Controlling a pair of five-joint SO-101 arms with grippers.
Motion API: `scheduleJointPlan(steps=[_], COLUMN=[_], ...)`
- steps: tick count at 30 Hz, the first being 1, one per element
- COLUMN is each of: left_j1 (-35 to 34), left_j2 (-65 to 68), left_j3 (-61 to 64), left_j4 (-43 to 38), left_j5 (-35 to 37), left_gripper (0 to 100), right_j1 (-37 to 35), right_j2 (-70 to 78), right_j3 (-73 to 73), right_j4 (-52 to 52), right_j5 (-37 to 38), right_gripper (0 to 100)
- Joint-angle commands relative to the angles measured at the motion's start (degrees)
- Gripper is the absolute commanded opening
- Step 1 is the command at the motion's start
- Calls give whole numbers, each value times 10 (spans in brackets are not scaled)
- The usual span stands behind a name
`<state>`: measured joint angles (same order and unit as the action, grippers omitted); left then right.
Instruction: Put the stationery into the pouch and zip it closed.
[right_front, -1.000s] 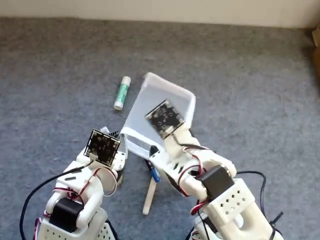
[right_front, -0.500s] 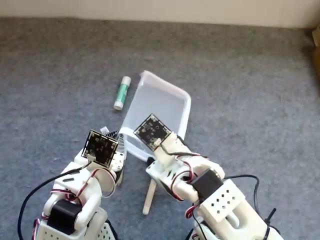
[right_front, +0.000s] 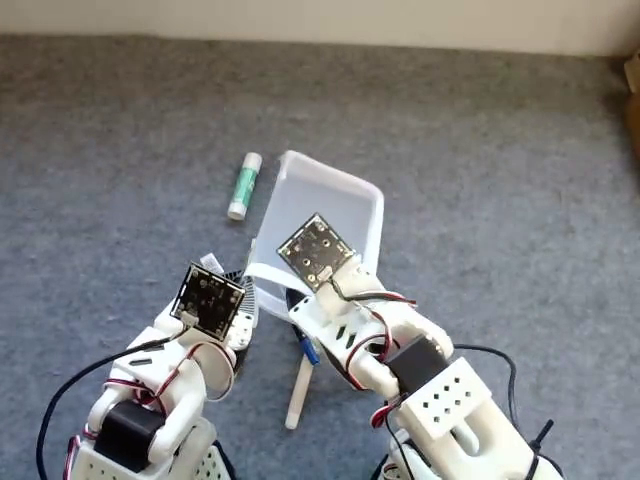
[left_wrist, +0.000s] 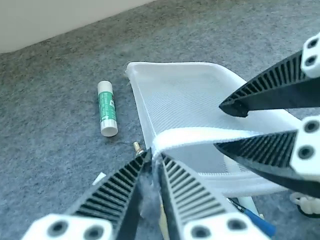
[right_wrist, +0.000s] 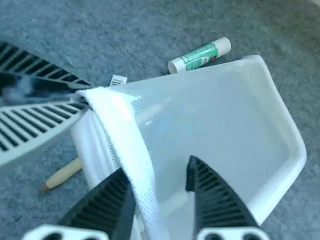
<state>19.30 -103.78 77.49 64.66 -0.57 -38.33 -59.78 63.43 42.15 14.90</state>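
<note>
A white mesh pouch (right_front: 325, 205) lies on the grey carpet with its mouth toward the arms. My left gripper (left_wrist: 154, 165) is shut on the corner of the pouch's rim (left_wrist: 200, 136), next to a small brass zip pull (left_wrist: 136, 147). My right gripper (right_wrist: 157, 167) is open at the mouth, and the white rim band (right_wrist: 127, 145) runs between its fingers (left_wrist: 265, 95). A green and white glue stick (right_front: 243, 185) lies on the carpet left of the pouch. A pale wooden stick and a blue pen lie between the two arms, partly under the right one.
Grey carpet (right_front: 500, 150) spreads all around, with open floor to the right and far side. A pale wall base (right_front: 300, 20) runs along the far edge. A small white tag (left_wrist: 98, 177) lies by the left gripper.
The right arm pulled back from over the pouch's middle toward its mouth, beside the left gripper. The pouch shifted slightly left. The left gripper kept its hold.
</note>
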Motion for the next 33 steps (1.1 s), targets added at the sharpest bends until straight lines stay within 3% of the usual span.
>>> scheduleJointPlan(steps=[1, 8, 14, 18, 27, 33], left_j1=[16, 16, -17, -52, -56, -56], left_j2=[-4, -4, -5, -5, -6, -6], left_j3=[-36, -20, -6, 20, 42, 31], left_j4=[-2, -5, -5, -33, -63, -64], left_j5=[3, 3, 5, 5, 4, 2], left_gripper=[7, 21, 159, 158, 155, 6], right_j1=[4, 1, 0, -20, -40, -40], right_j2=[-8, -15, -98, -130, -131, -131], right_j3=[-6, -13, -27, -25, -21, -21], right_j4=[-16, 32, 79, 96, 105, 123], right_j5=[28, 33, 33, 34, 34, 34], right_gripper=[9, 5, 5, 5, 5, 5])
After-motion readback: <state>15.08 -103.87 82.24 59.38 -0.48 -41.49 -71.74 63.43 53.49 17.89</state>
